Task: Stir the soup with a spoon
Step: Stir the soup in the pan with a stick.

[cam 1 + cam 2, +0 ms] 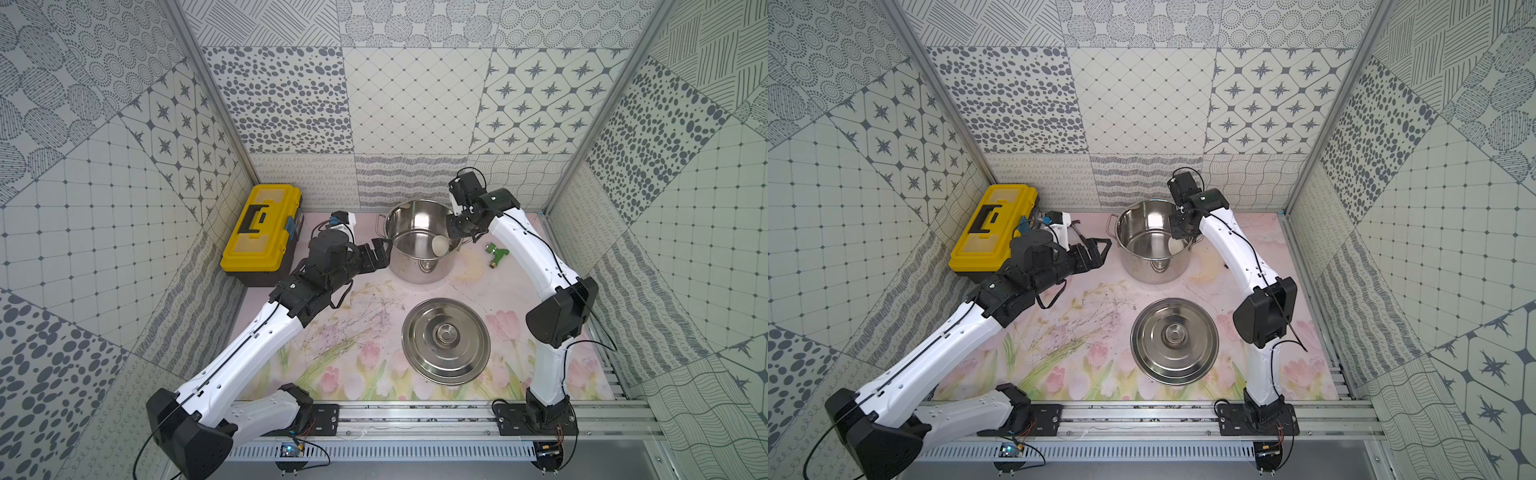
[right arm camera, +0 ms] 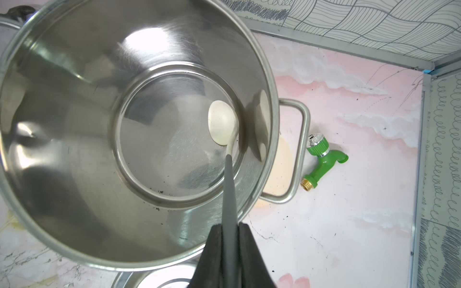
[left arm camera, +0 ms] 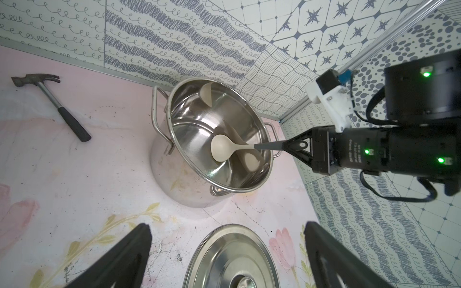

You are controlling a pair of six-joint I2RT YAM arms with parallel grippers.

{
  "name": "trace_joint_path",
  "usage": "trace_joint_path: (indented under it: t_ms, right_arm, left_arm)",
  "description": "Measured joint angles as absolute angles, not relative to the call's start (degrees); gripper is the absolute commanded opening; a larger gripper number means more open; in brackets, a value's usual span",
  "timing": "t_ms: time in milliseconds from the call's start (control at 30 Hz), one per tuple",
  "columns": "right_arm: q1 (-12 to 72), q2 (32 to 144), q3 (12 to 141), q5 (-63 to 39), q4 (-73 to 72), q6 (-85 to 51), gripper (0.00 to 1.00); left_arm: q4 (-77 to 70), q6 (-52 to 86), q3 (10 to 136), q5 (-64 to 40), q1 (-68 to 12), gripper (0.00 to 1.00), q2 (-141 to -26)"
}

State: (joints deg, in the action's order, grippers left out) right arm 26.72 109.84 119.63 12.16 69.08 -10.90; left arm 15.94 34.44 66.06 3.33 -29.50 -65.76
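A steel pot stands open at the back of the mat. No soup shows in it; its bare bottom is visible. The spoon reaches down into the pot, with its cream bowl low by the wall nearest the right arm. My right gripper is shut on the spoon's dark grey handle just above the rim. My left gripper hangs open and empty beside the pot's left side.
The pot's lid lies flat in front of the pot. A yellow toolbox sits at the back left, with a hammer on the mat near it. A green tap lies right of the pot.
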Motion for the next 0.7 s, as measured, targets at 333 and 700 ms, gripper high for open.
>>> trace_joint_path:
  t_ms: [333,700]
  right_arm:
    - [31.6,100.6,109.1,8.9,65.6,-13.9,0.0]
    - [35.2,113.4,124.8,7.8,64.3,-16.5,0.0]
  left_arm:
    - [15.8,34.4,67.2,3.2,-29.5,1.0,-67.7]
    - [15.8,34.5,67.7,3.0,-29.5,1.0,-68.2]
